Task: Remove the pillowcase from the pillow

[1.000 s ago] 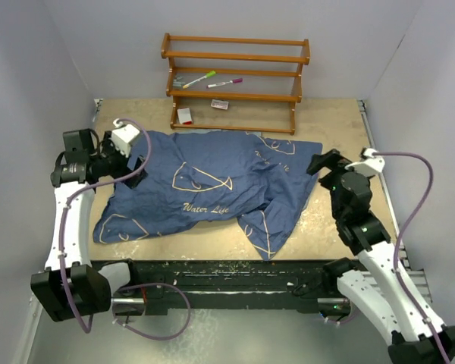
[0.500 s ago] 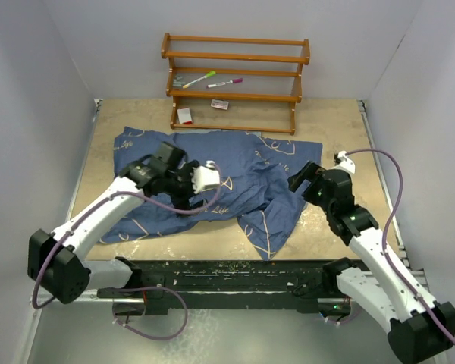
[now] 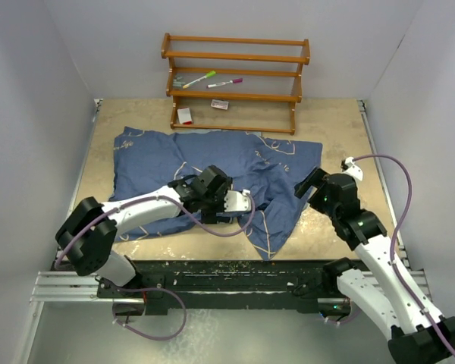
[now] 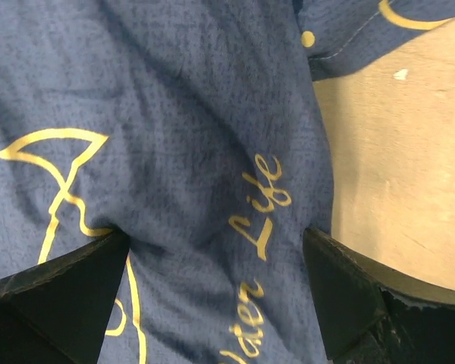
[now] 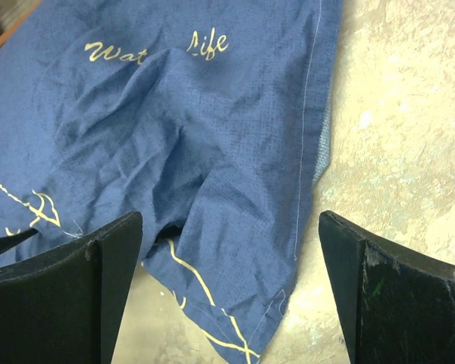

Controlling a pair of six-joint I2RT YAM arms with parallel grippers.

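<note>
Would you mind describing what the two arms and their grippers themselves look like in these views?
The left arm and right arm share a build: white rounded link shells joined by black joint housings. A purple-grey cable loops along each. The left gripper and right gripper have flat, matte black fingers with scuffed edges.

pillowcase [image 3: 212, 171] before the shelf [image 3: 235, 80]

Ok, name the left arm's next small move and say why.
Probably lower the left gripper straight down and close it on the pillowcase. Its jaws stand open over the fabric and grip nothing. No pillow shows in any view, so a pinch and lift seems the way to start.
</note>
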